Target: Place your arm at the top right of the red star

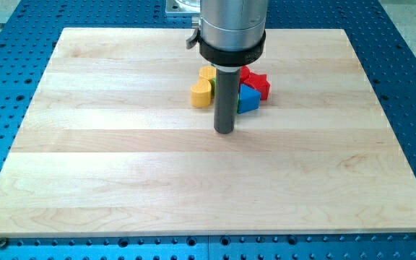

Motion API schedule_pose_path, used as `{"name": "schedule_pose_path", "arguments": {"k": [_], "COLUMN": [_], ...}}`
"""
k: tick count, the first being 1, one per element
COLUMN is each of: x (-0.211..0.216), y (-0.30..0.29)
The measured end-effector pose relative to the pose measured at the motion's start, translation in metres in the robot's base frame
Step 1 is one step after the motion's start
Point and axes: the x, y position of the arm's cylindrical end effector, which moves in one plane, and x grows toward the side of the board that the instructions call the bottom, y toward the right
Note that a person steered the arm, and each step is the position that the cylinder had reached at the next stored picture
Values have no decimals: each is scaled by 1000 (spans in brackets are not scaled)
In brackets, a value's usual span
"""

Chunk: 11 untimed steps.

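The red star (257, 82) is found just above the board's (121, 180) centre, just right of the rod. A blue block (248, 98), shape unclear, is seen touching it at 7 o'clock. A sliver of green block (213, 87) and a yellow block (204, 88) are noted at 9 o'clock, clustered. My tip (224, 131) is placed at the star's 7 o'clock, just below the cluster. No pincer is fitted; no open or closed state can be told.

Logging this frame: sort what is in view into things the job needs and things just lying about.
For the job: red star; my tip, below and left of the star.
Lying about: yellow block, blue block, green block mostly hidden by the rod, wooden board.
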Motion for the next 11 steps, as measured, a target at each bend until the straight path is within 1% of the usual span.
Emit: {"name": "schedule_pose_path", "arguments": {"k": [3, 4, 5, 6, 7, 8, 9, 10, 11], "x": [5, 27, 34, 24, 25, 14, -52, -114, -126], "y": [-8, -3, 9, 6, 13, 107, 150, 150, 134]}}
